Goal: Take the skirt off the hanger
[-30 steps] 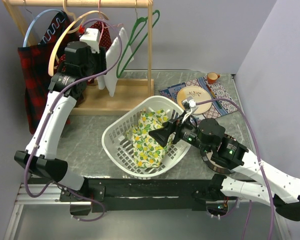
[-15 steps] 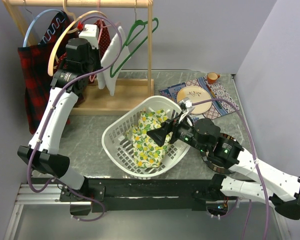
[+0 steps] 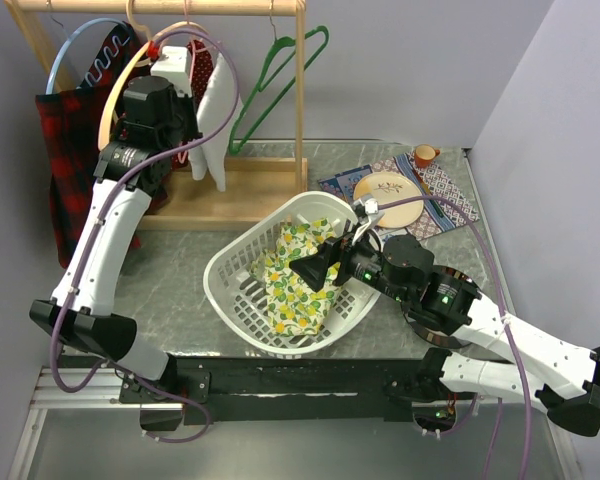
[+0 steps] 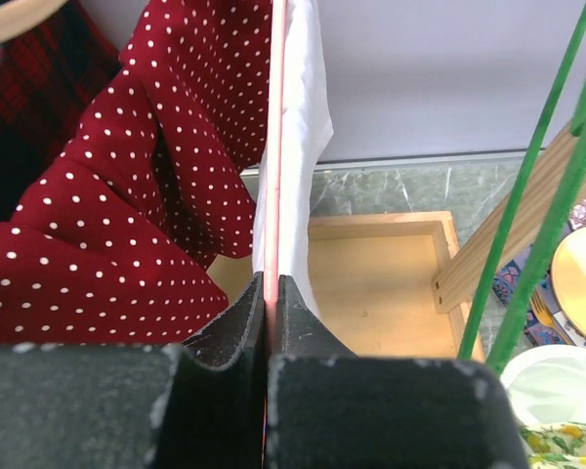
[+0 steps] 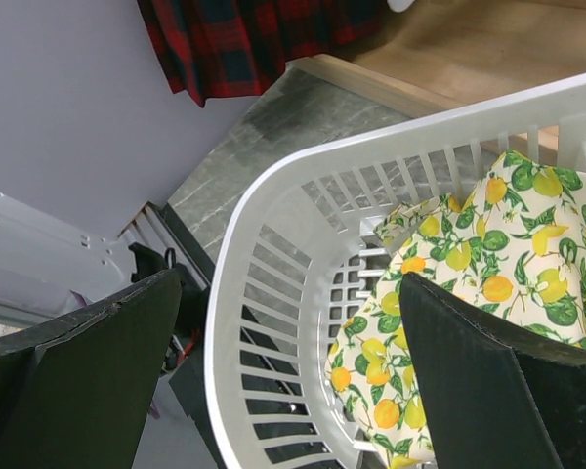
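Observation:
The skirt [image 3: 213, 115] looks to be the white cloth [image 4: 303, 127] hanging from a thin pink hanger [image 4: 273, 147] on the wooden rack [image 3: 300, 100]. Red polka-dot fabric [image 4: 127, 195] hangs just to its left. High by the rail, my left gripper [image 3: 176, 72] is shut on the hanger's pink edge, which runs up from between the jaws [image 4: 271, 278]. My right gripper [image 3: 315, 268] stands open over the white basket [image 3: 230, 290], nothing between its fingers [image 5: 291, 283].
A lemon-print cloth [image 3: 295, 280] lies in the basket. A red plaid garment [image 3: 70, 150] hangs at the rack's left and an empty green hanger [image 3: 280, 85] at its right. A plate [image 3: 388, 187] and a small cup [image 3: 425, 155] sit on a patterned mat.
My left gripper has shut on the pink hanger and shifted slightly up and left, swinging the white cloth. The right arm has crept a little left over the basket.

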{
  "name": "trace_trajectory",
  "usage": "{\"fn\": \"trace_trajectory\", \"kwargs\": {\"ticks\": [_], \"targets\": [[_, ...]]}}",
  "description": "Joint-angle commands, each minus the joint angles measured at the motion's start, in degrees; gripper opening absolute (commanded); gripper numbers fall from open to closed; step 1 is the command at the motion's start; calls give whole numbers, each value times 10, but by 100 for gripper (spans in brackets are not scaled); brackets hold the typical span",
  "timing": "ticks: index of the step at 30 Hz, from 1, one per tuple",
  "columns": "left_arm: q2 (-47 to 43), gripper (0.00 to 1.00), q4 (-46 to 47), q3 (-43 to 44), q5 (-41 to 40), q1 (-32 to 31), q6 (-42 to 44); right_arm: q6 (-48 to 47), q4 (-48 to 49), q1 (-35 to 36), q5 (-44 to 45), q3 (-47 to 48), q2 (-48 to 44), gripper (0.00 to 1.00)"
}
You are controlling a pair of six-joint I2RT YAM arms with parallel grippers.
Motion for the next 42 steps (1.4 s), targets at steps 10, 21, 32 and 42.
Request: {"fn": "trace_trajectory", "kwargs": {"ticks": [10,21,32,42], "targets": [[-41,1,41,72,44,1,2,-15,-1,0,40,19,-27,100],[-100,1,8,22,16,1,-27,-26,-30,0,31,66,-24,100],[-206,1,-76,-43,44,1,-63,-26,-37,0,-4,113,8,100],[-300,1,-190,-49,62,1,-102,-10,-3,38,-38,196,119,95]]}}
